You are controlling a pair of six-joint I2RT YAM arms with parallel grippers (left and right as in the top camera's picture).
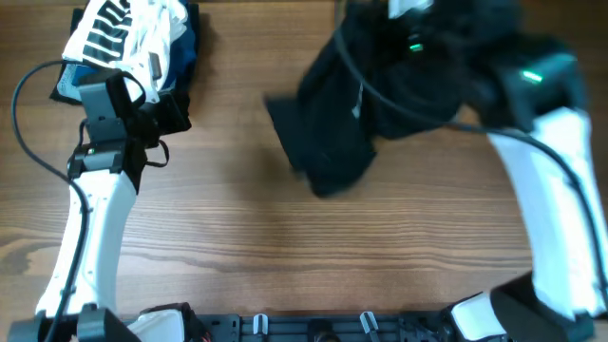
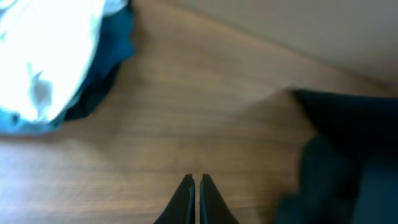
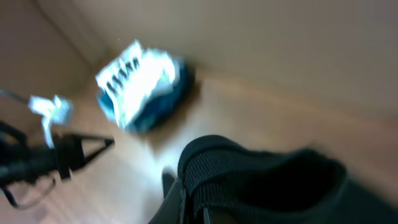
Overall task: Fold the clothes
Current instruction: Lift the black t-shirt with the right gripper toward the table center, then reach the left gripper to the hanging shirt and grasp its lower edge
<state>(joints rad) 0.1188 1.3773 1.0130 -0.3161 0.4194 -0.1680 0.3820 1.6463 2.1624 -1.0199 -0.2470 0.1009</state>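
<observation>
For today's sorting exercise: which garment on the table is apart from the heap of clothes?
The black garment near the middle; the others, striped, white and blue, form one pile at the far-left corner.

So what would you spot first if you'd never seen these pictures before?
The big black garment, hanging from the right gripper above the middle of the wooden table, under the right arm. Next, the bright pile of striped, white and blue clothes in the far left corner, with the left gripper nearby, jaws shut over bare wood.
</observation>
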